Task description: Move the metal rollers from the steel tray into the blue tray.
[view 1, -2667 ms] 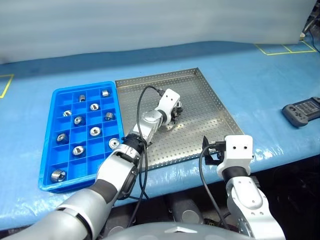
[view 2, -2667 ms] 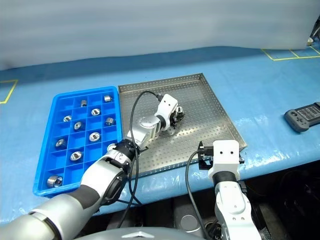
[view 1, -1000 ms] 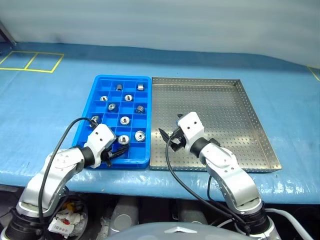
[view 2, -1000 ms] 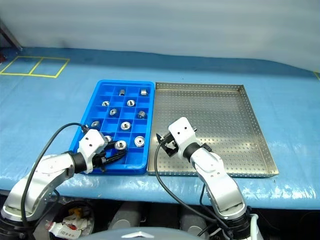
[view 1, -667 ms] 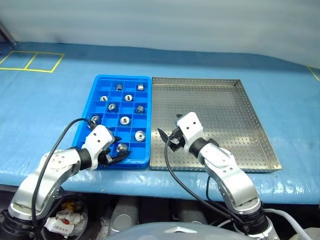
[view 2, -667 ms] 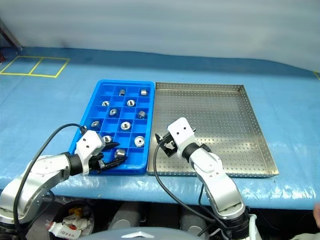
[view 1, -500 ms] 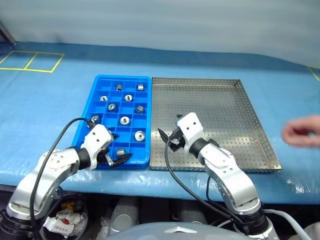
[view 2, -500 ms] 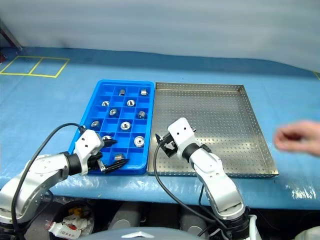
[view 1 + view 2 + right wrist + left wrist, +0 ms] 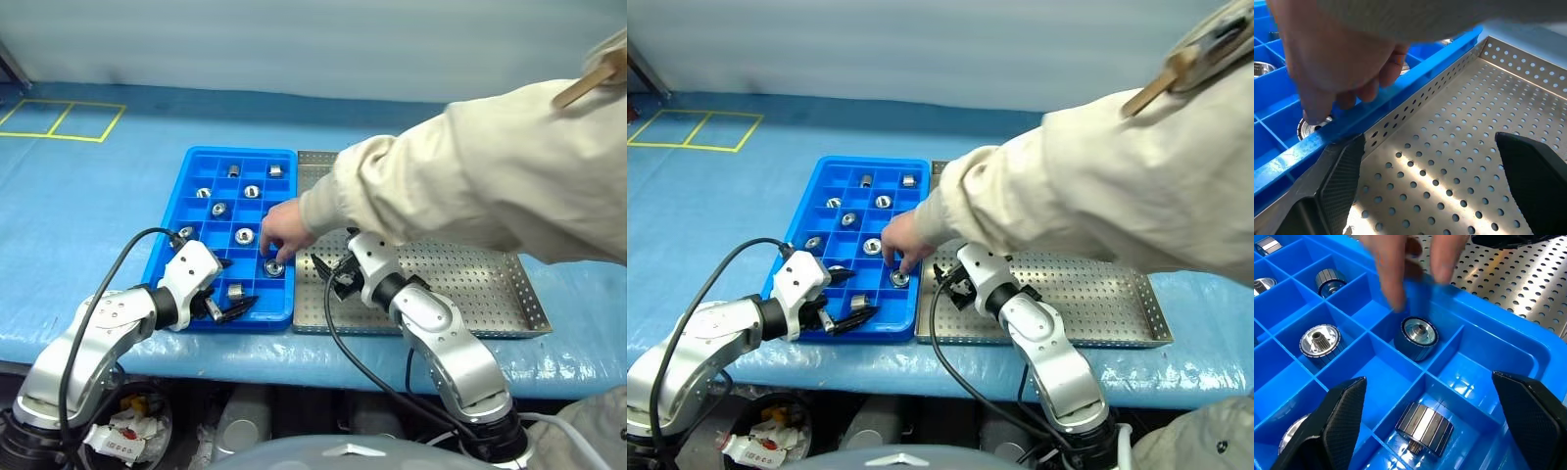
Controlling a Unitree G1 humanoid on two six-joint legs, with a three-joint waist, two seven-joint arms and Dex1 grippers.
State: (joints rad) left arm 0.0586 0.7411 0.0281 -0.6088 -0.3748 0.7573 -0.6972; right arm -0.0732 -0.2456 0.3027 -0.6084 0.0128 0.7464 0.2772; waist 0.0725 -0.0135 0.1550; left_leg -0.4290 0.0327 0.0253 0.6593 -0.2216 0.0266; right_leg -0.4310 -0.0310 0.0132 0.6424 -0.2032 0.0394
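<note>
The blue tray point(image 9: 162, 257) holds several metal rollers point(image 9: 243, 234) in its compartments. My left gripper point(image 9: 233, 289) hangs open over the tray's near row. One roller point(image 9: 1425, 427) lies on its side in the compartment below its fingers, and I am not touching it. A person's hand point(image 9: 279, 235) reaches into the blue tray, with fingertips at another roller point(image 9: 1416, 335). The steel tray point(image 9: 470, 284) lies to the right, and the part of its perforated floor that shows is bare. My right gripper point(image 9: 328, 274) is open and empty over the steel tray's near left corner.
The person's beige sleeve point(image 9: 460, 176) stretches from the right across most of the steel tray, just above my right gripper. Blue cloth point(image 9: 88, 186) covers the table. Yellow tape squares point(image 9: 59, 119) mark the far left.
My left gripper has opened and the roller it held now lies in the near compartment. A person's arm has come in from the right, reaching over the steel tray into the blue tray.
</note>
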